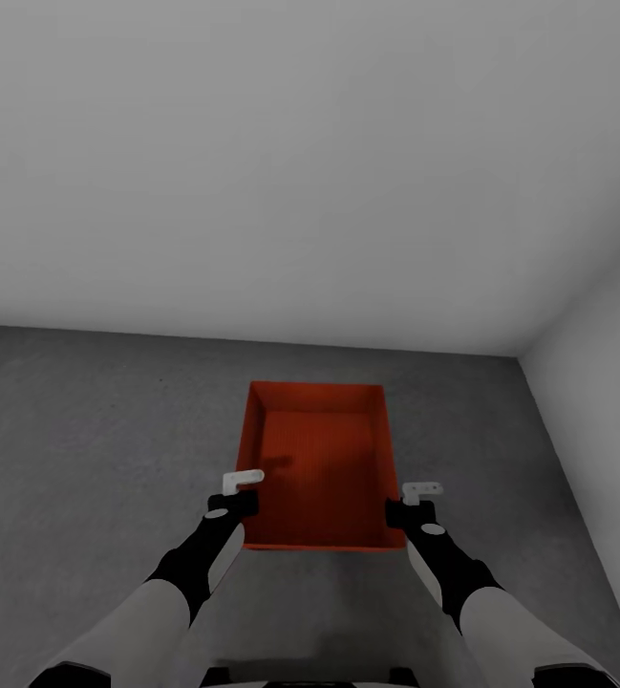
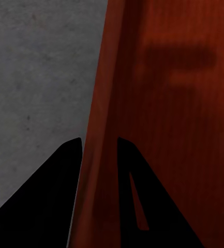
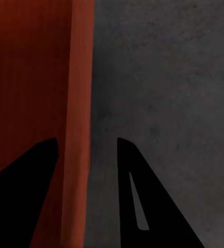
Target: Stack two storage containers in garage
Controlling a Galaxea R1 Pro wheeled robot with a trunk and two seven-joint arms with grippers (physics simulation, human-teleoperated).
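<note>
No text, label, brand, number or sign is showing legibly in any of the pictures.
</note>
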